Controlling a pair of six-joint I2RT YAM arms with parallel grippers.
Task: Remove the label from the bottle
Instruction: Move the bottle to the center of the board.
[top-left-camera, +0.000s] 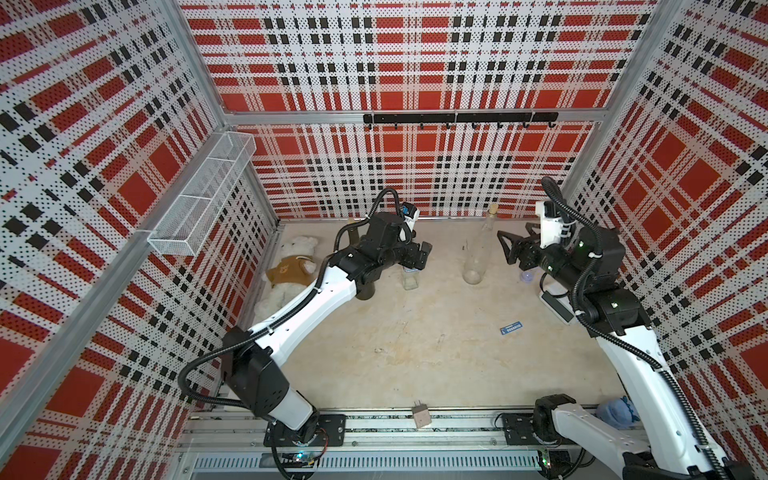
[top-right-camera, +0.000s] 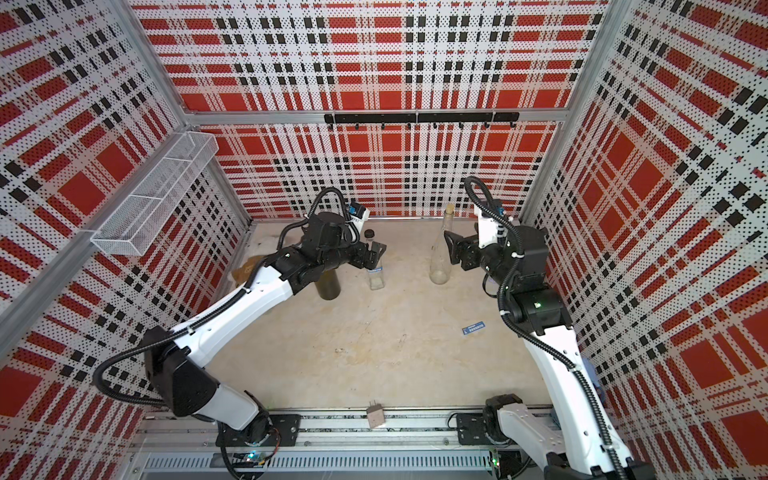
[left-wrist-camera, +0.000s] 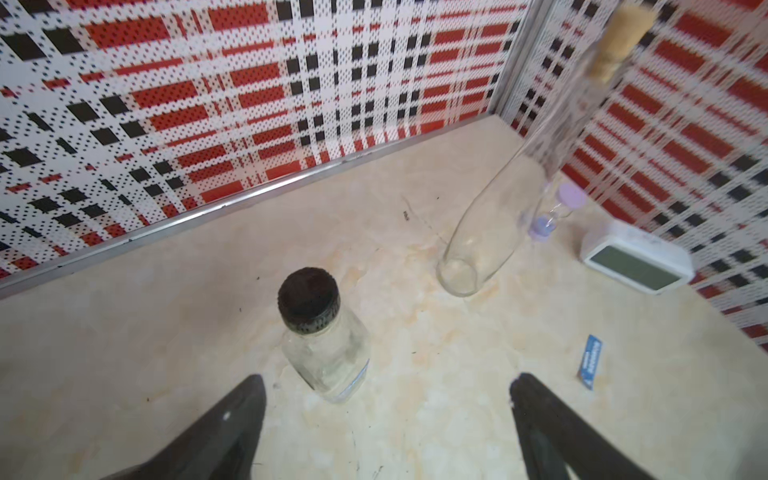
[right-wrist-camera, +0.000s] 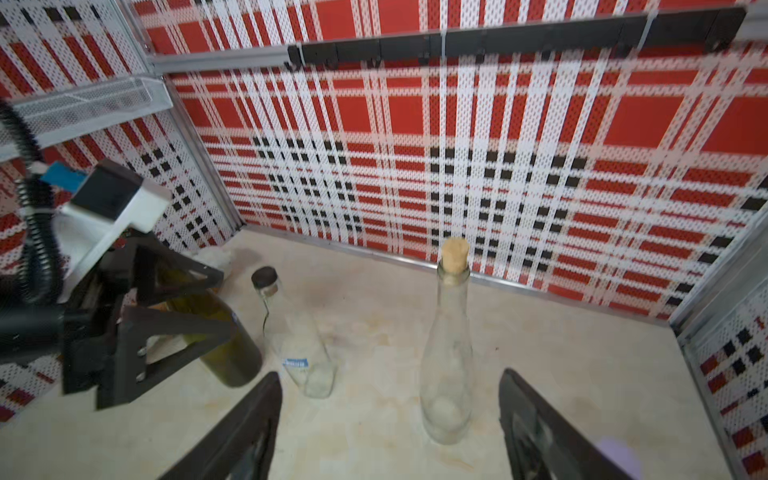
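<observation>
left pincer (left-wrist-camera: 387, 379) wide near small bottle (left-wrist-camera: 326, 353); right pincer (right-wrist-camera: 389, 376) wide, seemingly clear of corked bottle (right-wrist-camera: 449, 353).

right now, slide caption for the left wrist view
Open left pincer facing a capped bottle, loose blue label nearby

Perforated walls (top-left-camera: 395, 62) in red, white and black plaid close three sides, aluminium framed. Beige marbled floor (top-left-camera: 415, 353), evenly lit. White mesh basket (top-left-camera: 203, 195) on a side wall, black hook rail (top-left-camera: 457, 117) on the back wall.
</observation>
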